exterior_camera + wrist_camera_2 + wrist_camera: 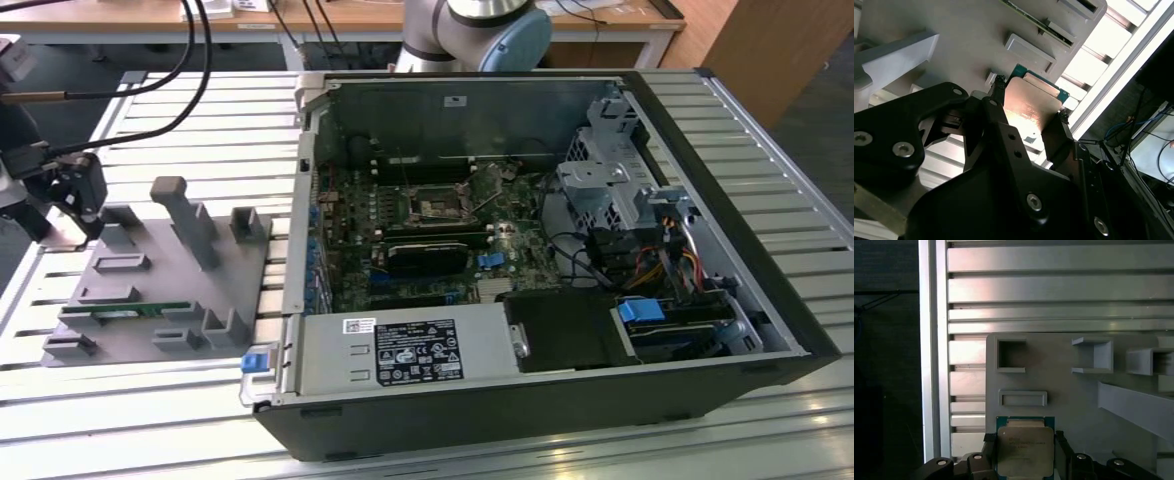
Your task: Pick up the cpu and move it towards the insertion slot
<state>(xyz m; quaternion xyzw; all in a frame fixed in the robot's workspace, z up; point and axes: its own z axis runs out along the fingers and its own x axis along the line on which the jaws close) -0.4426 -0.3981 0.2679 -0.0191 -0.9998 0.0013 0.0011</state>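
Black gripper [1024, 440] pinches silvery square cpu [1025, 452] by edges over grey plastic tray [1079, 405]; silver-framed insertion slot [438, 207] well apart; keep chip level.

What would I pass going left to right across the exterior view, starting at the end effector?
End effector, gripping the cpu as the first wrist view shows → grey holder tray → insertion slot → blue clip on the drive bay.

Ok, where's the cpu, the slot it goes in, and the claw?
cpu [1025, 452]: first wrist view, middle of its silvery top.
insertion slot [438, 207]: exterior view, its dark centre.
claw [1030, 97]: second wrist view, midway between its fingertips.
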